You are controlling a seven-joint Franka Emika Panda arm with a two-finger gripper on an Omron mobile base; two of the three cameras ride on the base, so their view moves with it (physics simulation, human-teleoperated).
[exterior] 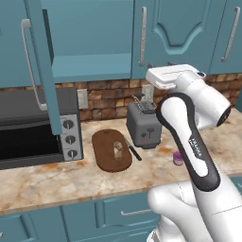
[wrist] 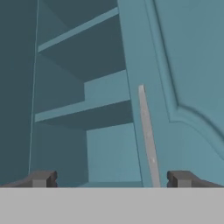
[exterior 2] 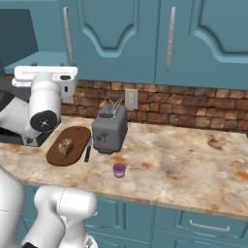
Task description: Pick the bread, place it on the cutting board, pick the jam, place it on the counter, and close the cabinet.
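the pincer [wrist: 111,179] is spread wide with nothing between its tips, facing the open cabinet [wrist: 87,131] and the bar handle [wrist: 148,135] on the shut door beside it. in the hand view the tips are cut off low down, so little more than their tops can be seen.

from the left base view the arm covers part of the jam [exterior: 178,158]; most of the purple jar peeks out beside the forearm. the right base view gives it whole, jam [exterior 2: 119,169] standing upright on the worktop [exterior 2: 193,160] in front of the toaster [exterior 2: 109,128], well apart from it.

the bread [exterior: 117,150] lies on the cutting board [exterior: 106,158]; it is small and pale here, clearer in the right base view. a black-handled knife [exterior: 133,150] lies between board and toaster. the left base view best shows the toaster oven [exterior: 38,127] and the cabinet door [exterior: 42,61] swung out over it, its top cut off by the frame.

marbled stone worktop, brick backsplash [exterior 2: 184,109], teal drawers [exterior 2: 203,225] below.
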